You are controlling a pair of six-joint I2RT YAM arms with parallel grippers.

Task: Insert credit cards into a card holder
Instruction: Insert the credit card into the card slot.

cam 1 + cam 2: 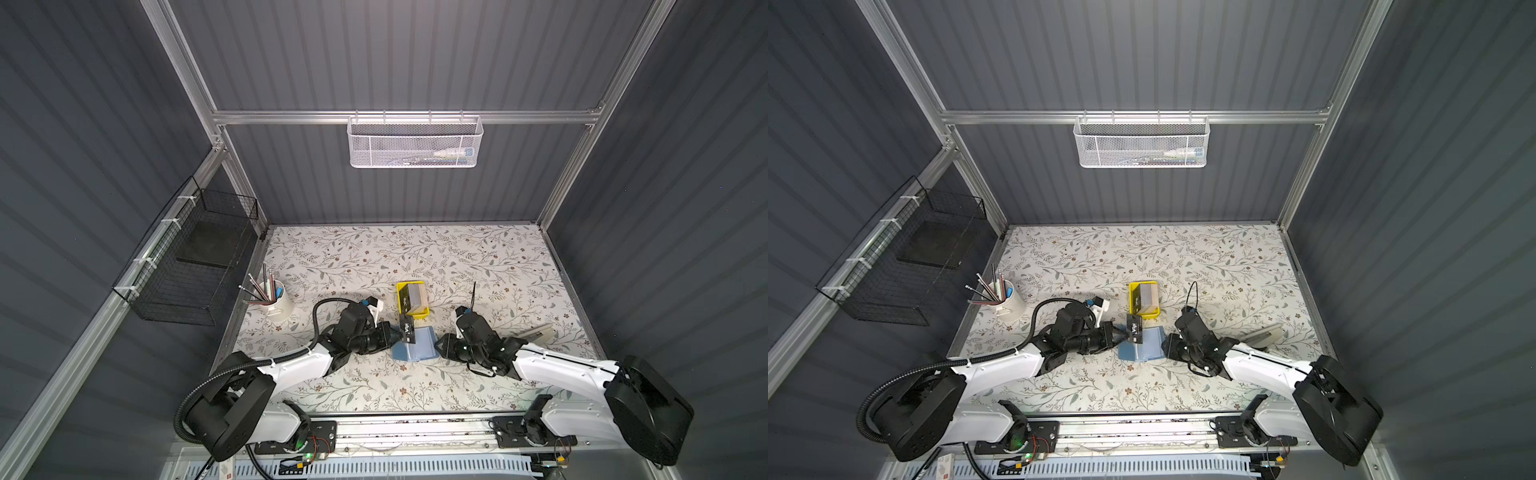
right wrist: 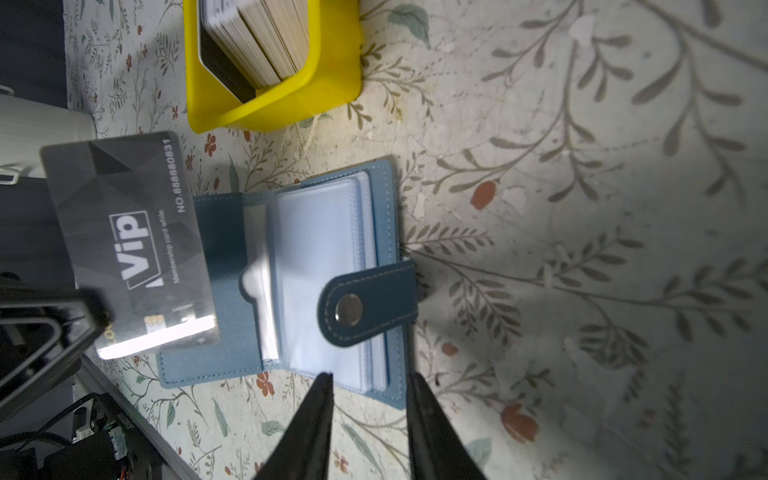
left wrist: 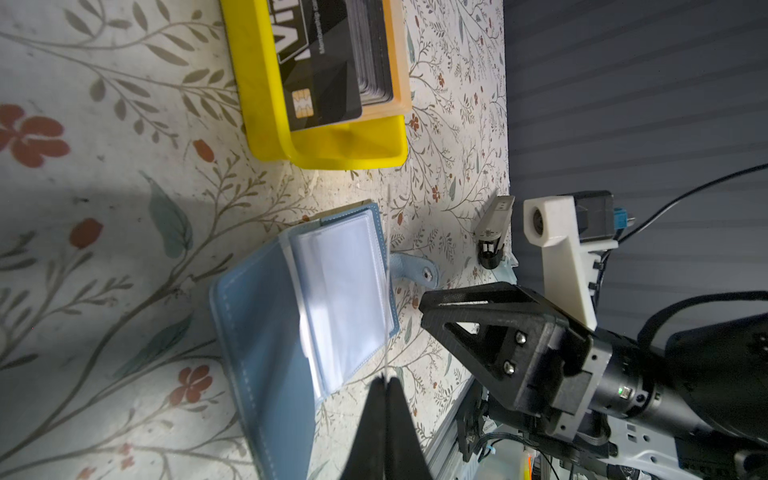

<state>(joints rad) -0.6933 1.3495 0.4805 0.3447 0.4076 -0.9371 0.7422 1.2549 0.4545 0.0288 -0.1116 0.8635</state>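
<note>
Toward the 6 o'clock side of the counter (image 1: 374,257), between the two arms, we found the card holder (image 1: 415,348) lying open and flat, its blue cover at 9 o'clock and its stack of clear sleeves (image 2: 320,270) at 3 o'clock. Our left tool (image 1: 397,336) was clenched on one long edge of a single black VIP card (image 1: 408,330), which hung clear of the counter above the holder's 9 o'clock edge. Its long axis ran roughly from 12 to 6 o'clock, and it stood tilted on edge with the printed face turned up and toward 3 o'clock. Our right tool (image 2: 370,376) waited just beside the holder's 3 o'clock edge, jaws parted with nothing between them, close to the snap strap (image 2: 365,303). The remaining credit cards (image 1: 415,297) stood packed in the yellow tray (image 1: 420,314) at 12 o'clock of the holder. We judged that the sleeves lay at 3 o'clock from the held card, so the left arm was the one to carry it in. The right arm, nearer the sleeves, seemed better placed to steady or lift one. Which way the sleeve mouths faced we could not tell.
</note>
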